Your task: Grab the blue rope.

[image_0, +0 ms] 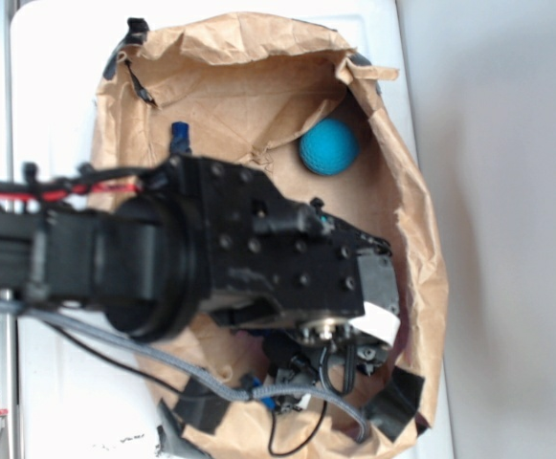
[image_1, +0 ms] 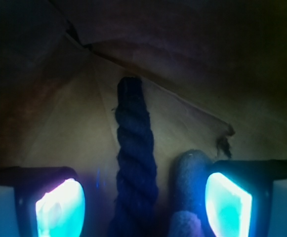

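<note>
Pincer (image_1: 143, 205) spread wide, glowing cyan pads (image_1: 60, 207) at the bottom corners. Blue rope (image_1: 133, 163) runs straight up between them on crumpled brown paper (image_1: 183, 118), touching neither pad. A grey fuzzy thing (image_1: 187, 182), maybe a plush toy, sits just beside the right pad. Top of view dark.

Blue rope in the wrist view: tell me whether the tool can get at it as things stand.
Probably yes. The blue rope lies between the open fingers of the tool with nothing over it. A grey plush piece beside the right finger might get pinched too.
</note>
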`<action>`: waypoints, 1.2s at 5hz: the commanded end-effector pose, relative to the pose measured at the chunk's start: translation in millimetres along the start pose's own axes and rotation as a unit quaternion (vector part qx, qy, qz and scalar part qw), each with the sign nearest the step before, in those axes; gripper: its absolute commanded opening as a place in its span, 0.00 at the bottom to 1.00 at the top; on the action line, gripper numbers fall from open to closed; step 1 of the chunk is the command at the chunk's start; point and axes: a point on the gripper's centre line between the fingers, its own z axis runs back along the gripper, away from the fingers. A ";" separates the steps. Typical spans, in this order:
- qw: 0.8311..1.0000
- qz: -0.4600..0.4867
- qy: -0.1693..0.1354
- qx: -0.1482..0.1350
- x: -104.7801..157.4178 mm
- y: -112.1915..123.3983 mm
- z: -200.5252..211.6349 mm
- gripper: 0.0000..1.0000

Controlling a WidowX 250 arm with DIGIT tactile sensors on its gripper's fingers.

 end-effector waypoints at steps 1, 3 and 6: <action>1.000 -0.004 0.015 0.013 15.5 -5.5 -15.3 1.00; 0.999 0.026 0.004 0.027 22.8 -0.8 -14.6 0.00; 0.996 0.031 -0.008 -0.082 24.7 19.9 85.8 0.00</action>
